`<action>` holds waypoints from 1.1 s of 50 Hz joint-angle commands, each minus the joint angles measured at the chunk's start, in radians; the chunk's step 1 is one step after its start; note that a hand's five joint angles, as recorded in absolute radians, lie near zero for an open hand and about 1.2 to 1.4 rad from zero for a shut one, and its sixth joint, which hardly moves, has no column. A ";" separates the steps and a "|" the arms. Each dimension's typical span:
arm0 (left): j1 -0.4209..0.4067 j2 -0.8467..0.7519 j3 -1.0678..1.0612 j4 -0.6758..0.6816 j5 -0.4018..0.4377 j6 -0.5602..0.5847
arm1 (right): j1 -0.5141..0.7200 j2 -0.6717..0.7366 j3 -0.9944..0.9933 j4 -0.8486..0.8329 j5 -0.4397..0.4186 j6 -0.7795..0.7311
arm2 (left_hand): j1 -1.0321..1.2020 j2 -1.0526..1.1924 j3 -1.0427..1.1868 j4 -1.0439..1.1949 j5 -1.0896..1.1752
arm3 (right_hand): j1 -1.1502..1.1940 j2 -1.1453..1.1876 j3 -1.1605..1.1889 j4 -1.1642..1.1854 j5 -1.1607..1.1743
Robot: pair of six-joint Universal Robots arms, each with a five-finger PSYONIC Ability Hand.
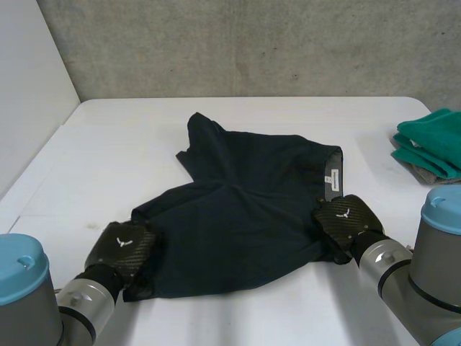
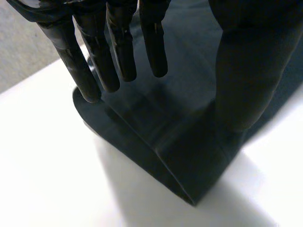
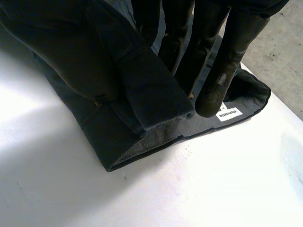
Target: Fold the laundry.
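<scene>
Dark shorts [image 1: 238,216] lay spread across the middle of the white tabletop [image 1: 115,144]. The left hand [image 1: 122,245] pinched the near leg-hem corner between fingers [image 2: 118,52] and thumb. The right hand [image 1: 346,220] gripped the waistband corner by the label likewise. Folded green cloths [image 1: 432,144] sat well apart.

The white desk [image 1: 130,137] carries a dark garment [image 1: 238,216] spread rumpled across its middle, its waistband with a white label toward 3 o'clock, and a stack of folded green cloths [image 1: 432,140] lying well apart at the 2 o'clock edge.
</scene>
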 commanded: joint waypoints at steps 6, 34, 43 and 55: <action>-0.011 -0.083 0.009 0.015 0.001 0.000 | 0.000 -0.002 -0.007 0.003 0.025 0.016 | 0.560 0.562 0.565 0.557 0.555 | 0.432 0.223 0.227 0.207 0.250; -0.035 0.459 0.259 -0.196 0.010 0.127 | 0.005 -0.395 -0.377 0.563 0.010 -0.117 | 0.851 0.853 0.857 0.848 0.846 | 0.432 0.223 0.227 0.207 0.250; -0.037 0.282 0.229 -0.193 0.056 0.135 | -0.007 -0.317 -0.302 0.632 0.010 -0.219 | 0.851 0.853 0.857 0.848 0.846 | 0.432 0.223 0.227 0.207 0.250; -0.026 -0.164 0.436 -0.044 0.050 0.140 | -0.047 -0.043 -0.343 0.436 0.019 -0.185 | 0.851 0.853 0.857 0.848 0.846 | 0.432 0.223 0.227 0.207 0.250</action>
